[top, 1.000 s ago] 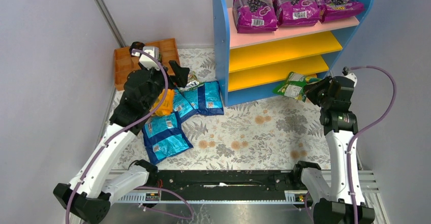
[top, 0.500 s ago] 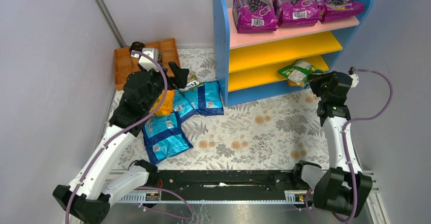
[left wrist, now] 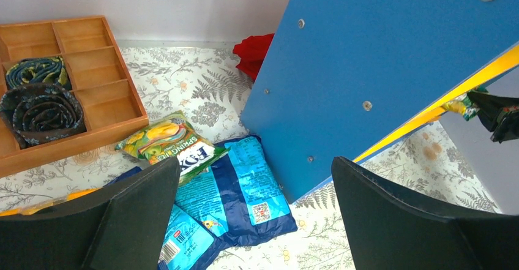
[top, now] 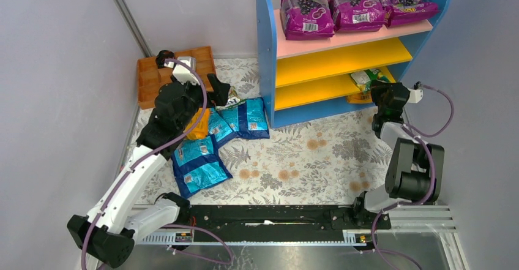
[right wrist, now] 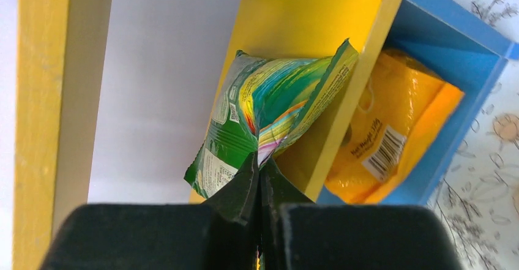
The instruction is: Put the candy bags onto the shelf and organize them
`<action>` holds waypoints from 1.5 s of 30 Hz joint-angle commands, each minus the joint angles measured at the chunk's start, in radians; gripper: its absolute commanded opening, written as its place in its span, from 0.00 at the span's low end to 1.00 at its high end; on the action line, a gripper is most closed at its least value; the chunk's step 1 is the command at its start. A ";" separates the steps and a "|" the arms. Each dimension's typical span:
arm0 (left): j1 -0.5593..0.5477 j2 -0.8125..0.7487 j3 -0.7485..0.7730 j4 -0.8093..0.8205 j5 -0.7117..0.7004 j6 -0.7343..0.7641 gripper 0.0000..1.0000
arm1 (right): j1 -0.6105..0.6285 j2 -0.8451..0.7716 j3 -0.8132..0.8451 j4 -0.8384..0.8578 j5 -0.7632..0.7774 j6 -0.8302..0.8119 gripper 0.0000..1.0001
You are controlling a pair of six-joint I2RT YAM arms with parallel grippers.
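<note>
The shelf (top: 343, 56) has blue side panels, a pink top board and yellow boards. My right gripper (top: 380, 89) is shut on a green-yellow candy bag (top: 366, 77) and holds it over the right end of the lower yellow board. In the right wrist view the jaws (right wrist: 260, 172) pinch the bag's (right wrist: 269, 111) edge. An orange bag (right wrist: 385, 141) lies under that board. My left gripper (top: 217, 89) is open and empty above the floor pile: blue bags (top: 245, 118), an orange bag (top: 197, 125) and a green-yellow bag (left wrist: 168, 141).
Three purple grape-print bags (top: 355, 7) fill the pink top board. An orange compartmented tray (top: 159, 77) with rolled cloth (left wrist: 43, 108) stands at the back left. A red item (left wrist: 254, 52) lies behind the shelf's blue side panel (left wrist: 379, 56). Grey walls close both sides.
My right gripper has carried the green-yellow bag from in front of the shelf down and in over the lower yellow board. My left gripper has shifted slightly right.
</note>
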 commanded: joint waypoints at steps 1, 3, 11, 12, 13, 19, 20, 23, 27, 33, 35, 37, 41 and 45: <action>0.011 0.022 0.006 0.022 -0.010 0.003 0.99 | -0.002 0.087 0.066 0.176 0.074 0.022 0.00; 0.014 0.029 0.005 0.021 -0.009 0.002 0.99 | -0.002 0.127 0.078 0.208 0.078 0.039 0.00; 0.031 0.051 -0.002 0.027 -0.001 -0.011 0.99 | 0.027 0.239 0.137 0.242 0.135 0.070 0.04; 0.034 0.051 -0.004 0.029 0.001 -0.014 0.99 | 0.031 0.245 0.140 0.232 0.145 0.073 0.06; 0.037 0.052 -0.007 0.032 0.003 -0.016 0.99 | 0.033 0.246 0.142 0.214 0.150 0.073 0.10; 0.048 0.059 -0.015 0.040 0.004 -0.026 0.99 | 0.033 0.120 0.055 0.078 0.110 0.049 0.41; 0.050 0.062 -0.015 0.038 0.002 -0.028 0.99 | 0.033 0.082 0.031 0.040 0.106 0.033 0.47; 0.051 0.077 -0.011 0.024 -0.030 -0.041 0.99 | 0.033 -0.048 -0.023 -0.131 0.101 -0.026 0.64; 0.052 0.086 -0.030 0.028 -0.073 -0.075 0.99 | 0.033 -0.228 -0.115 -0.272 0.048 -0.150 0.79; 0.054 0.184 -0.045 0.018 -0.122 -0.185 0.99 | 0.042 -0.437 -0.215 -0.436 -0.175 -0.308 0.84; 0.066 0.250 -0.022 -0.023 -0.139 -0.244 0.99 | 0.055 -0.495 -0.240 -0.478 -0.265 -0.335 0.85; 0.102 0.316 -0.014 -0.042 -0.094 -0.322 0.99 | 0.076 -0.538 -0.264 -0.495 -0.326 -0.351 0.85; 0.206 0.396 -0.100 0.063 0.061 -0.543 0.99 | 0.109 -0.604 -0.295 -0.518 -0.391 -0.343 0.86; 0.239 0.425 -0.209 0.222 0.035 -0.700 0.93 | 0.119 -0.638 -0.306 -0.521 -0.404 -0.344 0.86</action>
